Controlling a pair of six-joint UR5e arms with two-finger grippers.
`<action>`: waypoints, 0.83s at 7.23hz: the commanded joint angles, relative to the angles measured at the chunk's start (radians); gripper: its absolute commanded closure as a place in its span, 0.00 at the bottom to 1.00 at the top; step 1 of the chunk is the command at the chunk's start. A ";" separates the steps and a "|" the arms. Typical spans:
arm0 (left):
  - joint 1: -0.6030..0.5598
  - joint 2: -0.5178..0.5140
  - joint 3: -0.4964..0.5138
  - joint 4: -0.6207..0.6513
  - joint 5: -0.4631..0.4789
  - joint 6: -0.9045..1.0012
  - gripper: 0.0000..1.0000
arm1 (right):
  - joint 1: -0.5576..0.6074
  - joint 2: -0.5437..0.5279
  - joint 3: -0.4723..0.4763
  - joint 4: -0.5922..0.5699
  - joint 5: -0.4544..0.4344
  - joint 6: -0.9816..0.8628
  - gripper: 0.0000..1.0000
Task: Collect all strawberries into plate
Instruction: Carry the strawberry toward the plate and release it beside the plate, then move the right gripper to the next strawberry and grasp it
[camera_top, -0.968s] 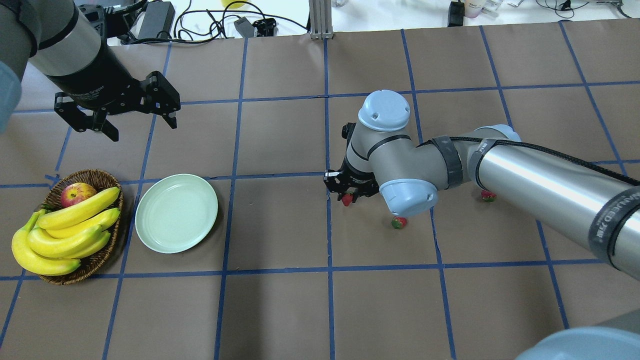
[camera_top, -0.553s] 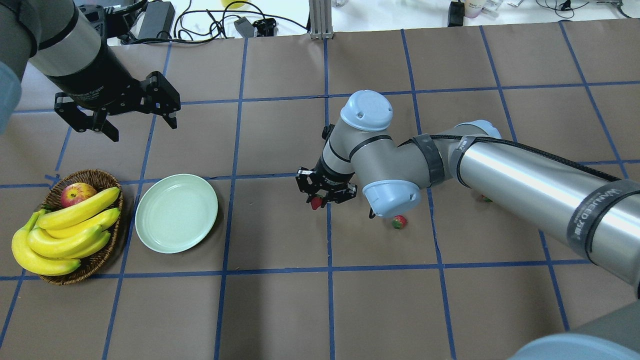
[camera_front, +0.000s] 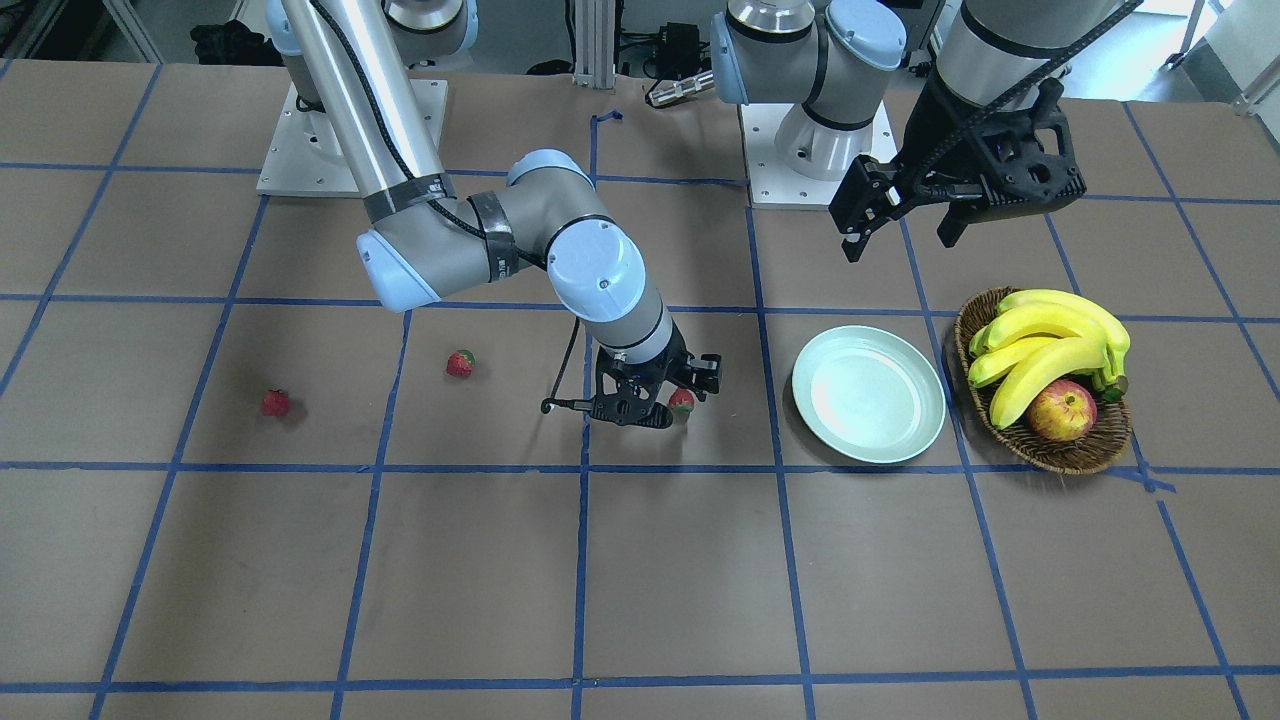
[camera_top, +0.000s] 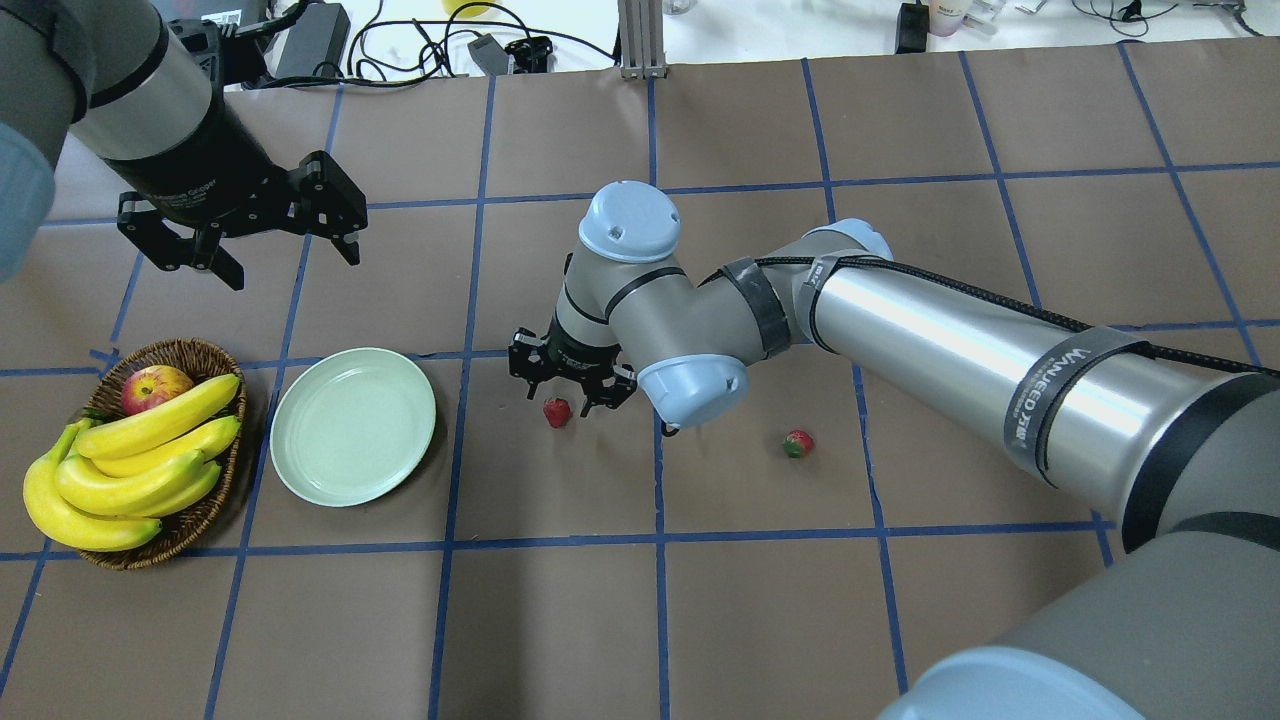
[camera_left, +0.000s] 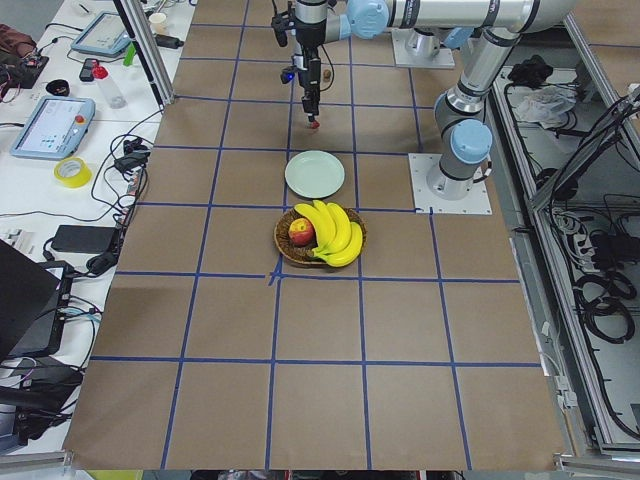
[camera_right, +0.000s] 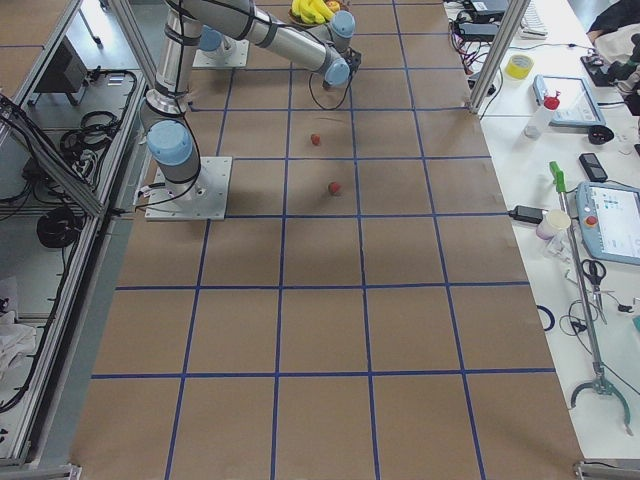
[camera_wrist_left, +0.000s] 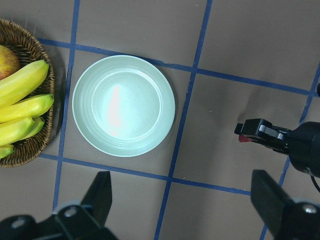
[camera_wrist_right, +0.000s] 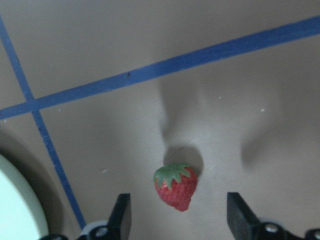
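My right gripper (camera_top: 565, 398) is open, low over the table, about one grid square right of the mint-green plate (camera_top: 353, 425). One strawberry (camera_wrist_right: 175, 187) sits between its fingers (camera_wrist_right: 121, 215), touching neither, with its shadow close under it; it also shows in the overhead view (camera_top: 557, 411). A second strawberry (camera_top: 797, 443) lies further right. The third (camera_front: 275, 403) shows in the front view and is hidden under my right arm in the overhead view. My left gripper (camera_top: 290, 265) is open and empty, high above the plate's far side.
A wicker basket (camera_top: 200, 520) with bananas (camera_top: 140, 450) and an apple (camera_top: 153, 388) stands just left of the plate. The table is brown paper with a blue tape grid. Cables and boxes lie beyond the far edge.
My right arm has swung left toward the plate, taking the strawberry with it. The fingers now stand apart from the berry. My left gripper has barely shifted.
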 joint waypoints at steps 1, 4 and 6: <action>0.000 0.000 -0.002 0.000 0.000 0.000 0.00 | -0.037 -0.090 0.010 0.131 -0.201 -0.148 0.00; 0.000 0.000 -0.002 0.000 0.001 0.000 0.00 | -0.287 -0.242 0.210 0.173 -0.313 -0.435 0.00; 0.000 0.000 -0.002 0.001 0.000 0.000 0.00 | -0.349 -0.261 0.402 -0.014 -0.300 -0.482 0.00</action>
